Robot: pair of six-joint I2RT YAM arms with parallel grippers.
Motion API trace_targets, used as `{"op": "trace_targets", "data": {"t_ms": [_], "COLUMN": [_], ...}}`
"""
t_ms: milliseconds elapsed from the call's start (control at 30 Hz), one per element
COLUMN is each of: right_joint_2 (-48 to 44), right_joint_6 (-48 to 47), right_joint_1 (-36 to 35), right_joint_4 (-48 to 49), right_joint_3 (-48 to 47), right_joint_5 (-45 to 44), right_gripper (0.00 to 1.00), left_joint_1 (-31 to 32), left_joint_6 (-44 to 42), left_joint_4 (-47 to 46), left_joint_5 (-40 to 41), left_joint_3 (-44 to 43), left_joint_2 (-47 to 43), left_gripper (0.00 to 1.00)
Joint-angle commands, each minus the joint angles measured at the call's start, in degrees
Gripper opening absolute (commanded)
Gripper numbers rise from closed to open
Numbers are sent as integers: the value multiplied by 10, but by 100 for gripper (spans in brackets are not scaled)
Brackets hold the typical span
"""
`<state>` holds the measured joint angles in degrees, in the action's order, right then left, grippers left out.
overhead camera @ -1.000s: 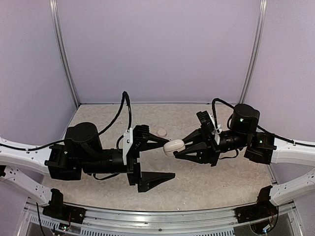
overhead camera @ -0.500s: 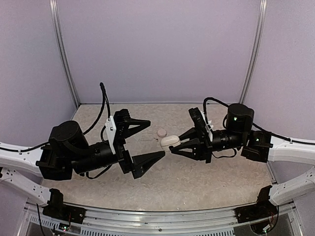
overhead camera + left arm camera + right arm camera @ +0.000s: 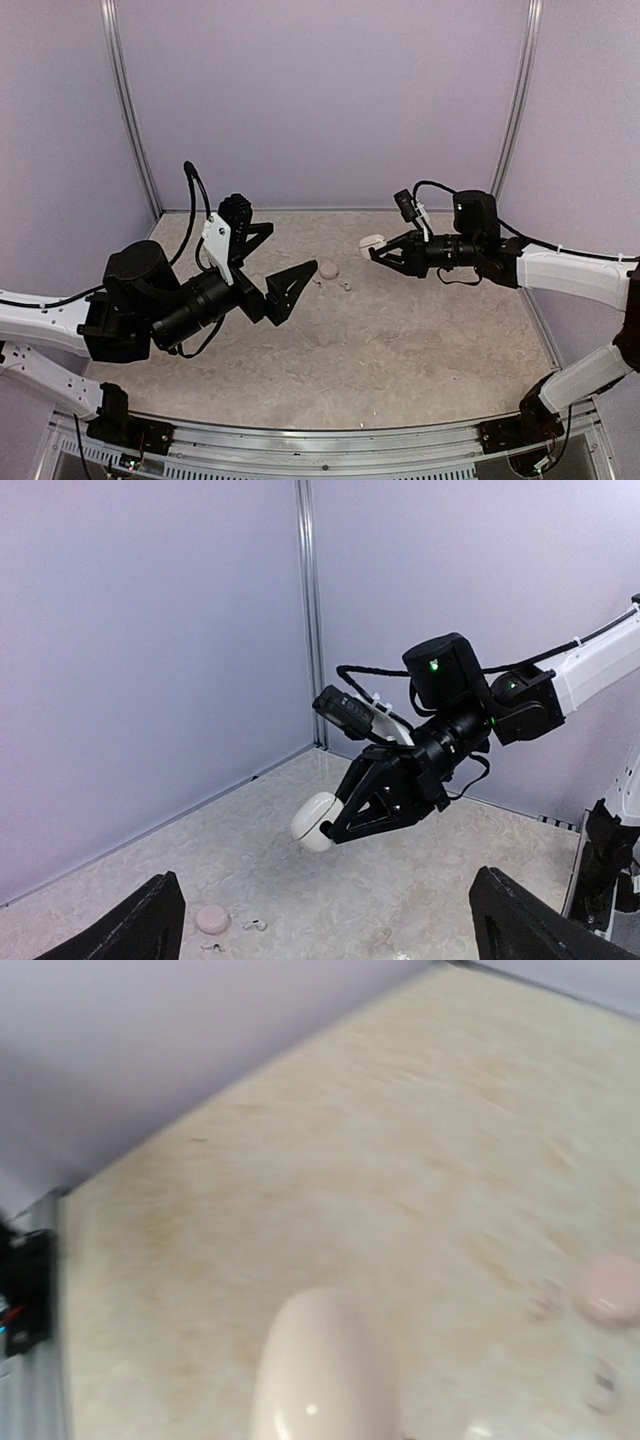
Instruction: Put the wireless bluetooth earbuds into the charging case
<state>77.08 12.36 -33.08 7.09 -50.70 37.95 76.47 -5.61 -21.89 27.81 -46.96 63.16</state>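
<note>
Case [image 3: 371, 242] is clenched in your right gripper [image 3: 379, 251], above open table [image 3: 420, 350] short of the back edge. Your left gripper [image 3: 294, 247] gapes empty, earbuds [image 3: 345, 285] lying below between them.

The case [image 3: 372, 242] is a small, smooth, white rounded shape that looks closed. It is held above the table [image 3: 420, 350], pinched in the tips of the right gripper [image 3: 378, 250], just right of centre in the top view and at the middle of the left wrist view. Two tiny white earbuds [image 3: 345, 286] lie loose on the beige tabletop, slightly apart, near the centre of the top view, below and left of the case.
</note>
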Motion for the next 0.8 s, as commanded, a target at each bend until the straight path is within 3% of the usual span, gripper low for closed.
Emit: {"op": "trace_targets", "data": {"t_ms": [0, 567, 767], "right_joint_2": [62, 285, 313], "right_joint_6": [7, 25, 41], "right_joint_1": [45, 126, 130], "right_joint_4": [-43, -34, -14], "right_joint_3": [-40, -58, -42], "right_joint_5": [15, 13, -4], "right_gripper": [2, 3, 15], "left_joint_1": [-4, -35, -54], "left_joint_6": [13, 68, 90], "left_joint_4": [-22, -4, 14], "left_joint_5": [37, 82, 74], "left_joint_3": [3, 25, 23], "left_joint_2": [5, -7, -4], "left_gripper": [99, 99, 99]}}
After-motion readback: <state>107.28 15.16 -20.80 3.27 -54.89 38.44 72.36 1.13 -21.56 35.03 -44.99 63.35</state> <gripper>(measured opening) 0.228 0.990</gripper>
